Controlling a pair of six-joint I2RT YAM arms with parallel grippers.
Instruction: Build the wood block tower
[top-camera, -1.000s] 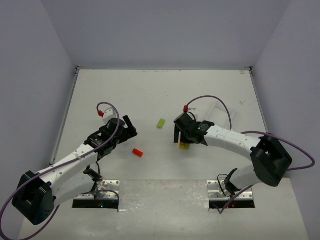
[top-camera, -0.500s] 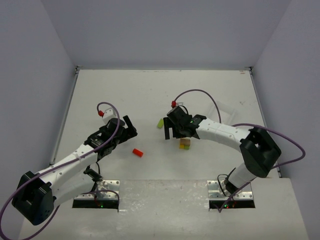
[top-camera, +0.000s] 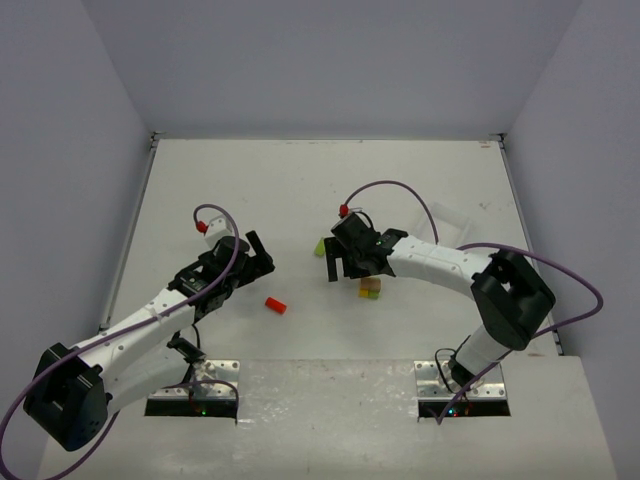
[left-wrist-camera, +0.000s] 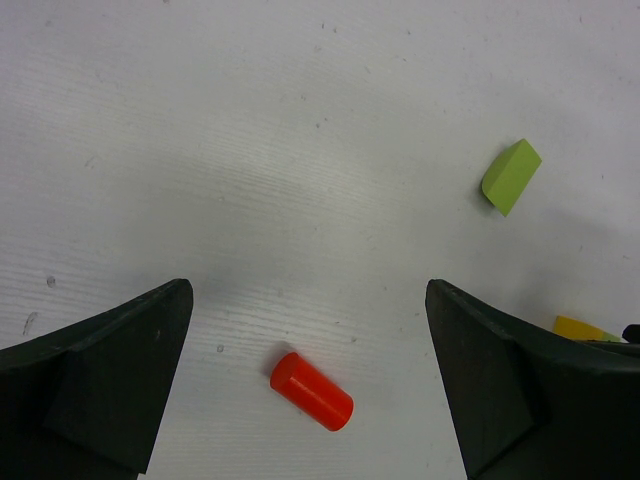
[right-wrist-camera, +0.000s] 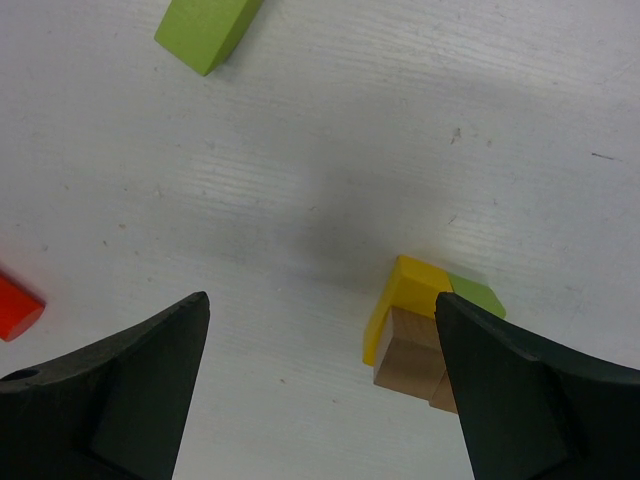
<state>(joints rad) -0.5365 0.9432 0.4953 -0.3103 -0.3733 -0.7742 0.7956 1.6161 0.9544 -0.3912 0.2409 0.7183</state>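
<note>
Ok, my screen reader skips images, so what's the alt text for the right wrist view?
A pile of yellow, tan and green blocks sits on a white table beside the open right pincer. A loose green block lies top left, a red-orange piece at the left edge.

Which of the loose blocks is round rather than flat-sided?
The red-orange cylinder, lying on its side. The other loose one, the lime green block, has flat faces.

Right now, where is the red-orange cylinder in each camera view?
Top external: red-orange cylinder just left of and below centre.
Left wrist: cylinder at bottom centre.
Right wrist: cylinder cut off at left edge.
Shared landmark: the loose lime green block.
</note>
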